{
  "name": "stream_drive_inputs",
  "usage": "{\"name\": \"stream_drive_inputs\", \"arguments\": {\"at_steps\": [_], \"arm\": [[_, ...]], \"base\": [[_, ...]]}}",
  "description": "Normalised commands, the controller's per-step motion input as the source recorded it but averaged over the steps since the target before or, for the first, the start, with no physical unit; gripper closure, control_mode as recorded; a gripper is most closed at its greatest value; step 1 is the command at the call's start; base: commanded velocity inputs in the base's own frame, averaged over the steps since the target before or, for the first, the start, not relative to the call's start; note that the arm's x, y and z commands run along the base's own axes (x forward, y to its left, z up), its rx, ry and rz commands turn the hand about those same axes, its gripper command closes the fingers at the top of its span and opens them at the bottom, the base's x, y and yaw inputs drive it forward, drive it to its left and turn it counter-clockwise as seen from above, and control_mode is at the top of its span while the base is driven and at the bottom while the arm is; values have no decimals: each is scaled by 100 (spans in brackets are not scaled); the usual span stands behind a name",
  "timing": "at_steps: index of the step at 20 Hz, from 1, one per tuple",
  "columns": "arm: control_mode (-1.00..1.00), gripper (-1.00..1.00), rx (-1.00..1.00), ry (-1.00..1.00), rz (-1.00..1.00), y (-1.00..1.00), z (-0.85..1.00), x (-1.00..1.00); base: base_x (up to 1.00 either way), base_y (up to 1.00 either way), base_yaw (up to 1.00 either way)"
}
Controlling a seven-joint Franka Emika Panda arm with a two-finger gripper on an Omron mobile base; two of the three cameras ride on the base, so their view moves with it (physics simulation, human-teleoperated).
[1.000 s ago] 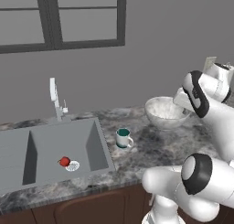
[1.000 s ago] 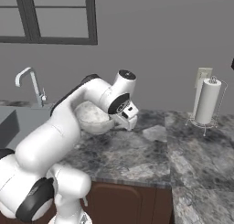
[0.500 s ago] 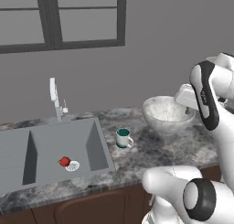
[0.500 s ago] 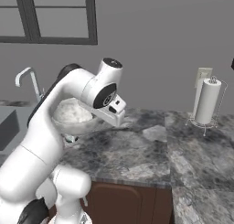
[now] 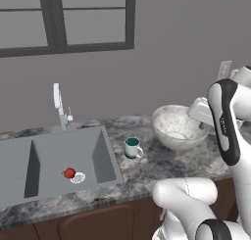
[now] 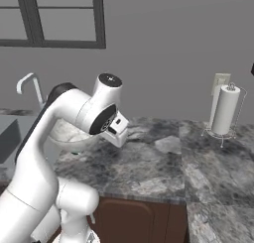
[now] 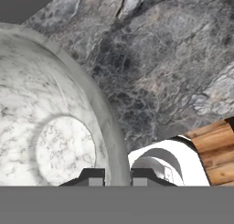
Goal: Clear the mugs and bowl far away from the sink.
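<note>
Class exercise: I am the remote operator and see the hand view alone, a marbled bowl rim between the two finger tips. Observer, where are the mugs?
Observer: The white mug stands on the counter between the sink and the bowl.
Operator: And the red one?
Observer: The red mug lies in the sink basin, beside the drain.
Operator: Is the bowl resting on the counter?
Observer: It appears lifted; the gripper is shut on its rim.
Operator: What lies further from the sink?
Observer: A paper towel holder stands at the far end of the counter.
</note>
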Motion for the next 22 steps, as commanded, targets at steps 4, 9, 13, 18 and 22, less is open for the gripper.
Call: {"name": "stream_drive_inputs", "arguments": {"at_steps": [4, 9, 13, 18, 22], "arm": [[100, 100, 0, 0, 0, 0, 0, 0], [100, 100, 0, 0, 0, 0, 0, 0], [100, 100, 0, 0, 0, 0, 0, 0], [100, 100, 0, 0, 0, 0, 0, 0], [100, 100, 0, 0, 0, 0, 0, 0]], "base": [[-84, 6, -9], [-100, 64, -2], [-61, 100, 28], [0, 24, 93], [1, 0, 100]]}}
